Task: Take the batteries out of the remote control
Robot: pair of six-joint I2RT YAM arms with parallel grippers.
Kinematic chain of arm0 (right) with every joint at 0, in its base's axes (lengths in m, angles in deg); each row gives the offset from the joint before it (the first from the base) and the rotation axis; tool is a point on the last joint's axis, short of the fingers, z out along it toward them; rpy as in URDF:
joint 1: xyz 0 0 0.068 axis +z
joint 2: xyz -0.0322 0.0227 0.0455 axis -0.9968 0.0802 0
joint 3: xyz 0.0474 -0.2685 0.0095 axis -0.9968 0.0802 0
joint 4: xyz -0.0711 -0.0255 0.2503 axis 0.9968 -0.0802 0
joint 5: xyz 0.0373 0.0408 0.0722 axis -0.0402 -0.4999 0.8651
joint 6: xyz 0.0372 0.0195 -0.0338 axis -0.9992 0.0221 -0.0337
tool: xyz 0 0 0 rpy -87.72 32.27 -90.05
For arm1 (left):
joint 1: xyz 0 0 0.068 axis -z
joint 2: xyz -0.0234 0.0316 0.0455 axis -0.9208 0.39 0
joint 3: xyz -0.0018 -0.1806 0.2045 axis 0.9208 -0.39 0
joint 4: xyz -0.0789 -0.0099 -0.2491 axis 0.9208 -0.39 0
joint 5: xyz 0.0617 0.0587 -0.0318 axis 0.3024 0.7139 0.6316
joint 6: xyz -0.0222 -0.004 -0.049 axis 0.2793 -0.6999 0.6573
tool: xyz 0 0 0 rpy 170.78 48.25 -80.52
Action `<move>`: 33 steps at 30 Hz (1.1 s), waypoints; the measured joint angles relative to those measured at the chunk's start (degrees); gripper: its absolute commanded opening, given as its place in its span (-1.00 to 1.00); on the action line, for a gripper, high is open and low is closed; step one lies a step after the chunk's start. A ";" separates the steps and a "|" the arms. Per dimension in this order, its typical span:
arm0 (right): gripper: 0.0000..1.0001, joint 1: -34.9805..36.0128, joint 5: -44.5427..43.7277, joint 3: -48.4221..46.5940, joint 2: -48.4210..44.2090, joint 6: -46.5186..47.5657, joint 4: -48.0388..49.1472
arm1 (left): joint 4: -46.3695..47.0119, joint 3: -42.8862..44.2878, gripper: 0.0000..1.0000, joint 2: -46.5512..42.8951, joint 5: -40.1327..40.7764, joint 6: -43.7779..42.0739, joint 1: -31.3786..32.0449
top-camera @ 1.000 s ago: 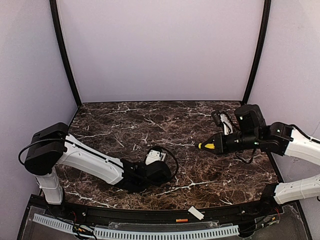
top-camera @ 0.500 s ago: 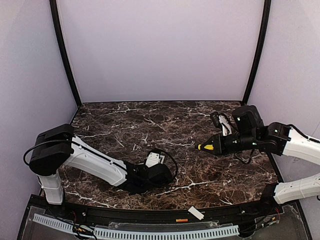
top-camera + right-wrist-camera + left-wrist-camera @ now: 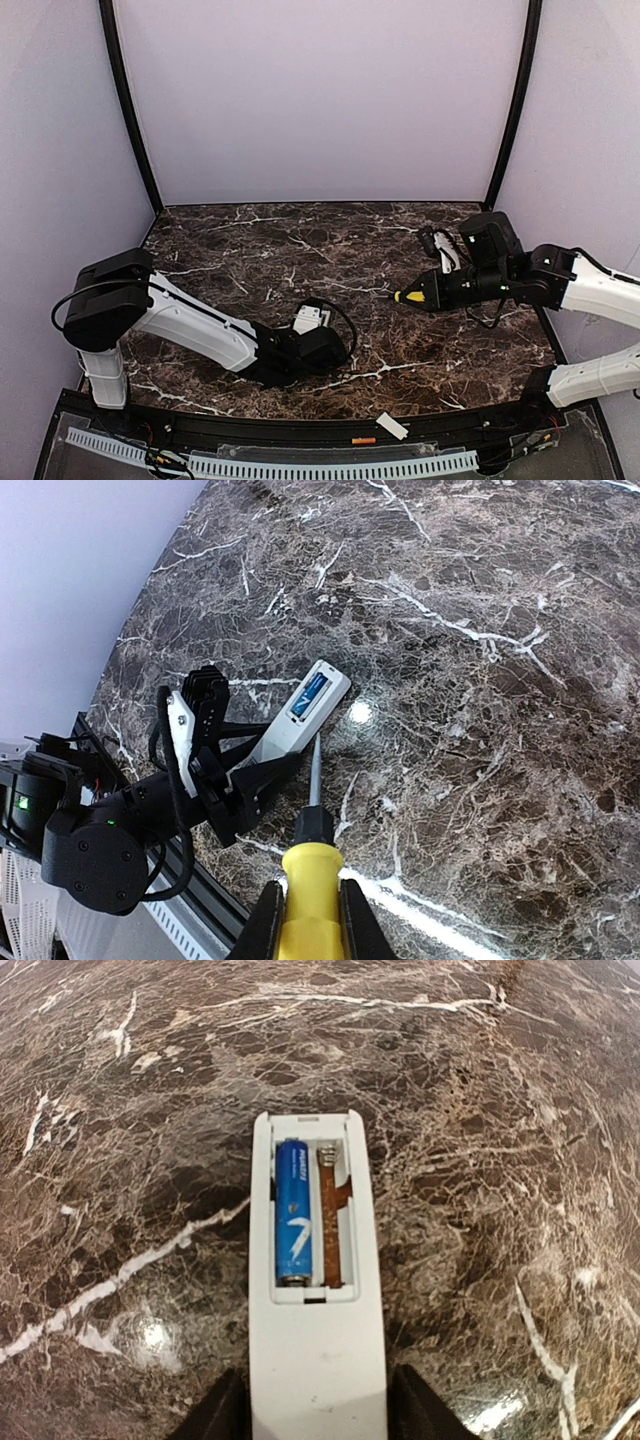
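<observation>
The remote control [image 3: 318,1360] lies back-up on the marble, its battery bay open. A blue battery [image 3: 294,1210] sits in the left slot; the right slot shows only a brown strip. My left gripper [image 3: 318,1415] is opening around the remote's near end, one finger on each side. From above, the remote [image 3: 308,320] sticks out of the left gripper [image 3: 300,336]. An orange battery [image 3: 363,440] lies on the front ledge. My right gripper [image 3: 310,925] is shut on a yellow-handled screwdriver [image 3: 312,865], whose tip hovers just right of the remote [image 3: 300,715]. From above, the right gripper [image 3: 440,288] holds it above the table.
A short white cover plate [image 3: 392,427] lies on the black front ledge beside the orange battery. Black posts and lilac walls bound the marble table [image 3: 300,250]. The left arm stretches low across the front left of the table.
The right arm has sunk a little with the screwdriver. The left arm has drawn the remote slightly nearer the front edge. The left gripper has opened wider; the right grip is unchanged.
</observation>
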 measured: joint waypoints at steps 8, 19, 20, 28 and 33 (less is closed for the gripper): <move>-1.00 -0.02 -0.20 -0.94 1.42 0.15 -0.20 | 0.15 0.85 0.33 0.22 -1.31 -0.04 -0.04; -1.00 -0.02 -0.55 -4.26 1.81 0.28 -1.16 | -1.16 2.58 0.35 -0.02 -2.95 -2.60 -0.15; -1.00 -0.02 -0.61 -4.46 1.81 0.28 -1.38 | -1.20 2.58 0.35 -0.37 -3.28 -3.19 -0.17; -1.00 -0.02 -1.18 -4.94 1.46 0.26 -3.15 | 1.97 -0.31 0.28 -8.83 -9.97 -9.29 -2.03; -1.00 -0.11 -1.29 -4.94 0.44 0.02 -3.54 | 4.83 -5.42 0.25 -16.98 -17.38 -13.31 -7.39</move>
